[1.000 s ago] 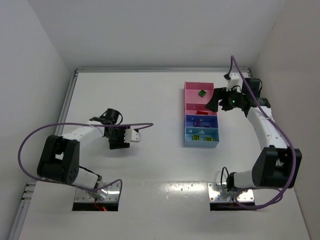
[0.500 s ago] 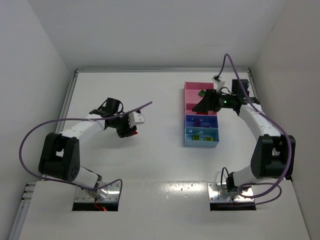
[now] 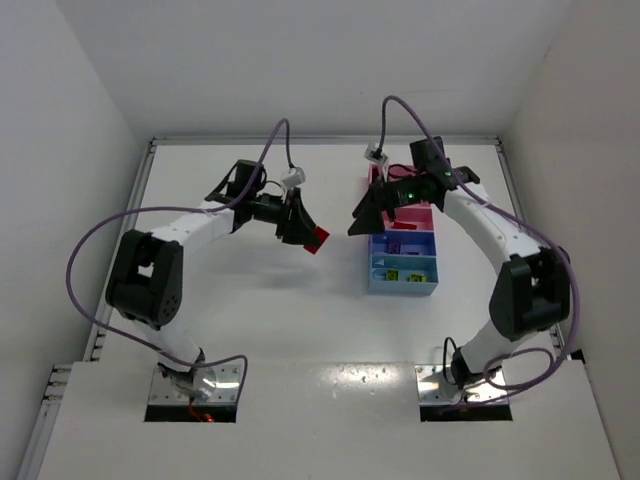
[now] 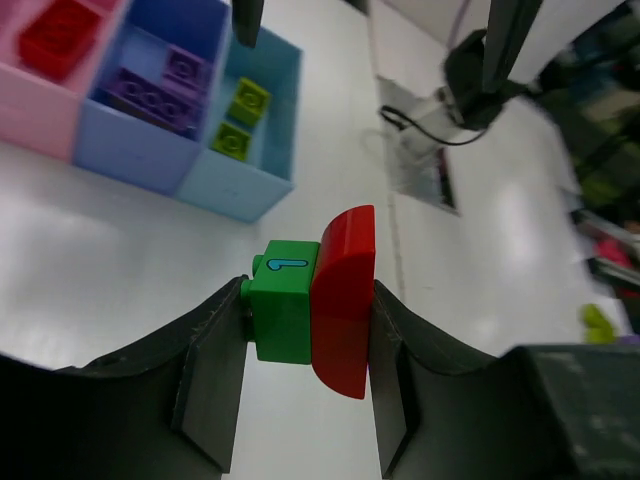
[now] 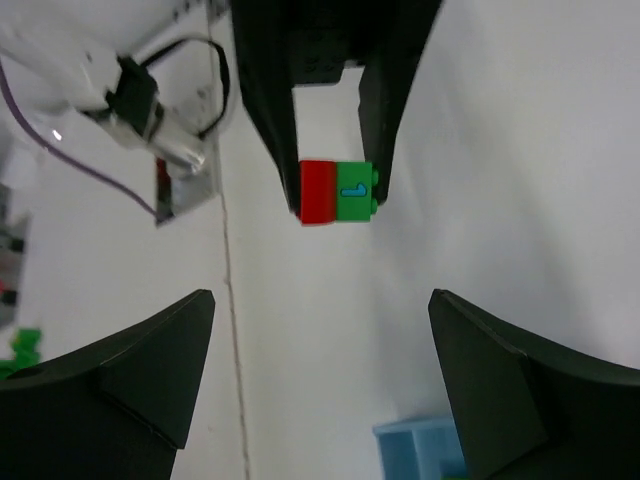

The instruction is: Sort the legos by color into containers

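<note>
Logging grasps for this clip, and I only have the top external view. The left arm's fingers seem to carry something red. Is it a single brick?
Observer: No. The left wrist view shows the left gripper shut on a small green plastic brick joined to a rounded red plastic piece.
Operator: Any marking on the green one?
Observer: Yes, the face turned towards the left wrist camera carries a blue mark shaped like a 1.
Operator: Is the right arm holding anything?
Observer: No. In the right wrist view the right gripper has its fingers spread wide with nothing between them.
</note>
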Controlling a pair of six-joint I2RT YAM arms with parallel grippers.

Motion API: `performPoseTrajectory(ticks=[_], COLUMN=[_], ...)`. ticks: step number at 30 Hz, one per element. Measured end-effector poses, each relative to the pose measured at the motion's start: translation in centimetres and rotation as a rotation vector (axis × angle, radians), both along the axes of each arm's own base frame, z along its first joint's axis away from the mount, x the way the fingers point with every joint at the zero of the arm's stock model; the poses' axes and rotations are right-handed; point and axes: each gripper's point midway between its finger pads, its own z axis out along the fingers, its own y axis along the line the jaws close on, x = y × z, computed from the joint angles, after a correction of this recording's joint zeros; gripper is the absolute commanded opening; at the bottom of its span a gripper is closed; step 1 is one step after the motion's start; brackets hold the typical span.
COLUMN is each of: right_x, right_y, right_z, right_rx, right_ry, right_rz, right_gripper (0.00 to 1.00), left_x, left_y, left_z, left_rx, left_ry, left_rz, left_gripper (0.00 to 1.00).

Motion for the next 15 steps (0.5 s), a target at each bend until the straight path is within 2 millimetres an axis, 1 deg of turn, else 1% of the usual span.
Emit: performPoseTrajectory(ticks=[2, 5, 7, 9, 12, 15], right_x=[-1.2, -2.6, -2.7, -2.7, -3.1, -3.8], right_y=[-0.3, -1.5, -2.0, -2.4, -3.1, -3.4], right_z=[-0.1, -0.7, -0.9, -1.6, -3.1, -3.8], right_rx=[-0.03, -0.082, -0.108, -0.135, -0.185, -0.205], right_ry=[-0.101, -0.22, -0.298, -0.347, -0.411, -0.457], right_rz=[0.017, 0.03, 0.052, 0.073, 0.128, 0.184], right_gripper=[0.88, 0.88, 0.88, 0.88, 0.88, 0.88], left_x=[-0.9, -1.5, -2.0, -2.9, -4.5, -6.1], left_y=[-0.5, -1.3, -1.7, -2.2, -3.4, -4.5], left_z=[-0.6, -1.0, -1.1, -0.9, -0.5, -0.3], left_rx=[-0.024, -0.037, -0.039, -0.041, -0.04, -0.035], left_ry=[0.109, 0.231, 0.279, 0.308, 0.33, 0.347], left_rz=[-0.052, -0.102, -0.126, -0.156, -0.214, -0.266], left_gripper=[0.36, 0.37, 0.41, 0.43, 0.43, 0.44])
